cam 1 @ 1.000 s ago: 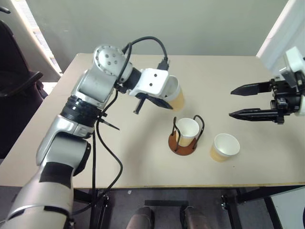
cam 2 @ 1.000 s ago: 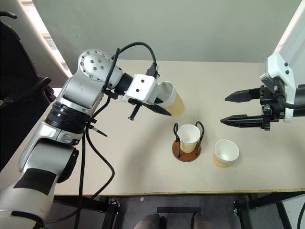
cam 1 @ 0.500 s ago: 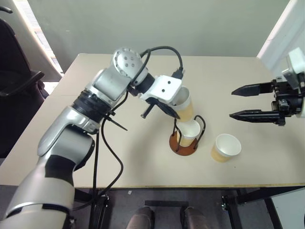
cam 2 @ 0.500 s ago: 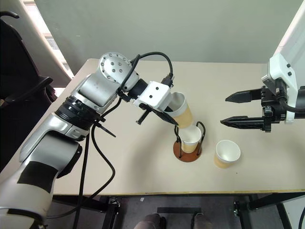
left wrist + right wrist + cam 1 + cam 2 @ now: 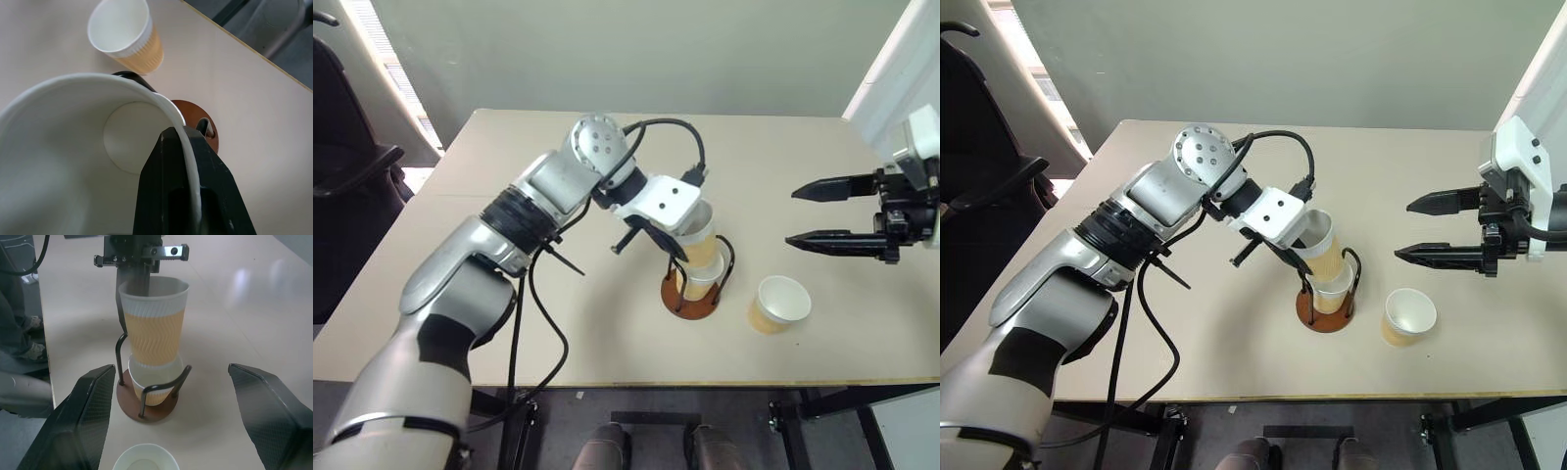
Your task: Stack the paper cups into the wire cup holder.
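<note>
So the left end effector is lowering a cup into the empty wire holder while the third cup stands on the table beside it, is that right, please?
Not quite: the wire holder is not empty. The right wrist view shows a cup already seated in it, and the left end effector holds its cup nested partway into that one. The third cup does stand on the table beside the holder.

Between the right gripper's [image 5: 178,423] spread black fingers [image 5: 83,418], the left gripper [image 5: 134,281] pinches a ribbed paper cup's [image 5: 154,330] rim, its base seemingly nested in the cup [image 5: 151,384] inside the wire cup holder [image 5: 146,409], a third cup's rim [image 5: 145,458] nearest.
</note>
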